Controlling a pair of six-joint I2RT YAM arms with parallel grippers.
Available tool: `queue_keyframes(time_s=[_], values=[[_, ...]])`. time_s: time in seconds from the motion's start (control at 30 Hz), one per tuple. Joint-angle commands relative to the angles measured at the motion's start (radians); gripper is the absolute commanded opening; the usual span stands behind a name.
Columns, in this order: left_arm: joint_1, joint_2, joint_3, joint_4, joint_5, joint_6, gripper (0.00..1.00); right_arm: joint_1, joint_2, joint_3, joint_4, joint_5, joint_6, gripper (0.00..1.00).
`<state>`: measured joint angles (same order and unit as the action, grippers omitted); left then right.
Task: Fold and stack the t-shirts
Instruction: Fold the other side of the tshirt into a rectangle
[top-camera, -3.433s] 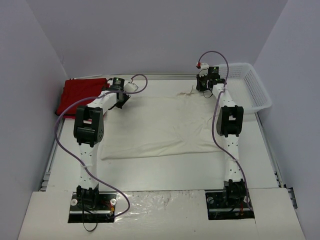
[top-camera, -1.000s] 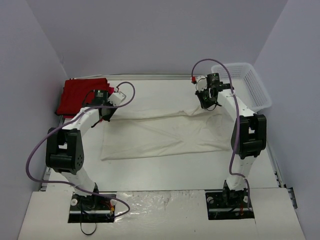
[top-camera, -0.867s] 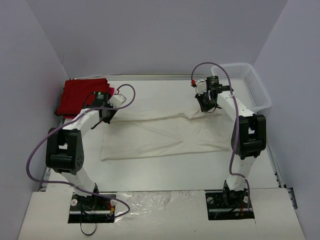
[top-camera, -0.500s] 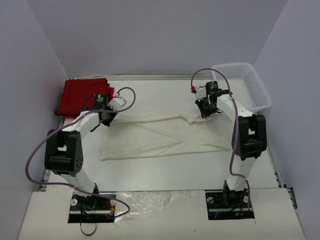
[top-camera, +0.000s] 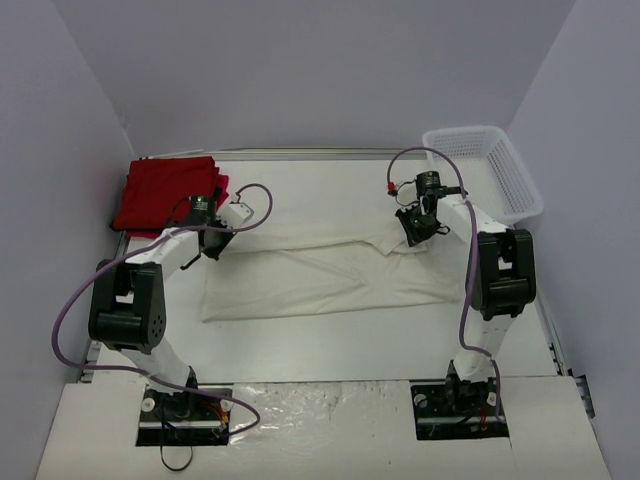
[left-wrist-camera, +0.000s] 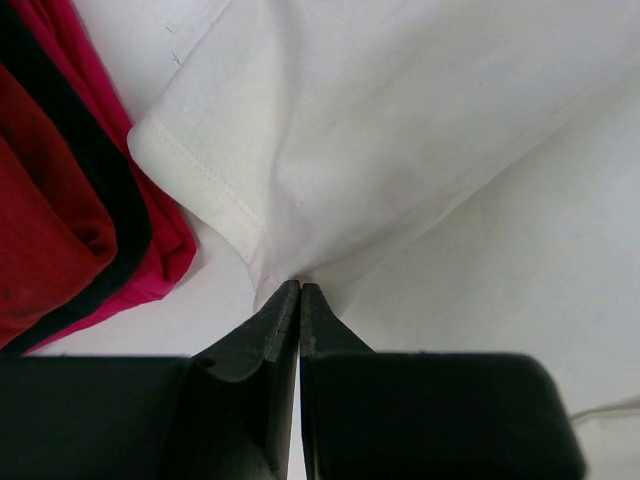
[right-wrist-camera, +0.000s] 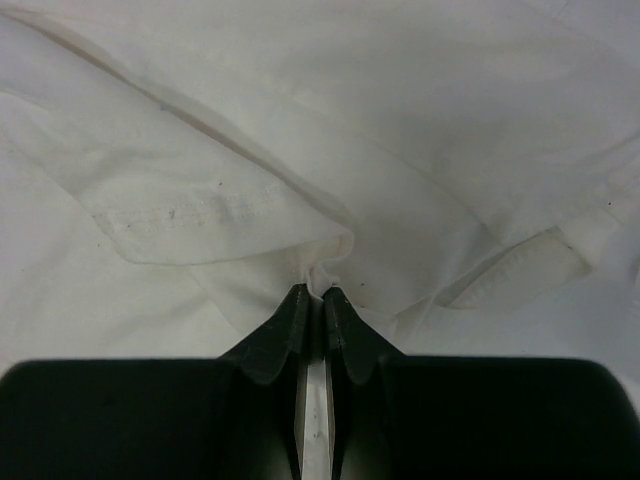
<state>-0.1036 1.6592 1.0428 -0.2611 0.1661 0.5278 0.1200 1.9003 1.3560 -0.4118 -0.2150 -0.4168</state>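
The cream-white t-shirt (top-camera: 320, 275) lies across the table's middle, its far edge folded toward me. My left gripper (top-camera: 212, 243) is shut on the shirt's far left corner, shown in the left wrist view (left-wrist-camera: 300, 285) as white cloth (left-wrist-camera: 400, 130) pinched at the tips. My right gripper (top-camera: 414, 234) is shut on a bunched fold at the far right edge, and in the right wrist view (right-wrist-camera: 315, 292) it pinches cream cloth (right-wrist-camera: 330, 150). Folded red t-shirts (top-camera: 165, 192) lie at the far left, also in the left wrist view (left-wrist-camera: 60, 230).
A white plastic mesh basket (top-camera: 485, 170) stands at the far right corner. The table's metal rails (top-camera: 540, 300) run along the left and right edges. Grey walls close in on three sides. Purple cables loop over both arms.
Both grippers have pulled the shirt's far edge toward me, folding it over the near part. Both arms have drawn back from the far side and the shirt is now a narrower band.
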Motion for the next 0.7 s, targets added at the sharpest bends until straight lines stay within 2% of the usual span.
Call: queue_keyframes(time_s=[0.0,0.23,0.63,0.67], values=[[0.008,-0.03,-0.009,0.037,-0.049,0.032,0.02,-0.008,-0.049,-0.024,-0.03,-0.001,-0.01,0.0],[0.018,-0.019,-0.012,0.066,-0.105,0.055,0.02,-0.017,-0.052,-0.038,-0.032,0.002,-0.013,0.0],[0.021,-0.016,-0.044,0.04,-0.08,0.074,0.03,-0.036,-0.061,-0.058,-0.042,-0.026,-0.025,0.0],[0.021,-0.018,-0.047,0.034,-0.077,0.075,0.07,-0.034,-0.061,-0.06,-0.048,-0.03,-0.028,0.11]])
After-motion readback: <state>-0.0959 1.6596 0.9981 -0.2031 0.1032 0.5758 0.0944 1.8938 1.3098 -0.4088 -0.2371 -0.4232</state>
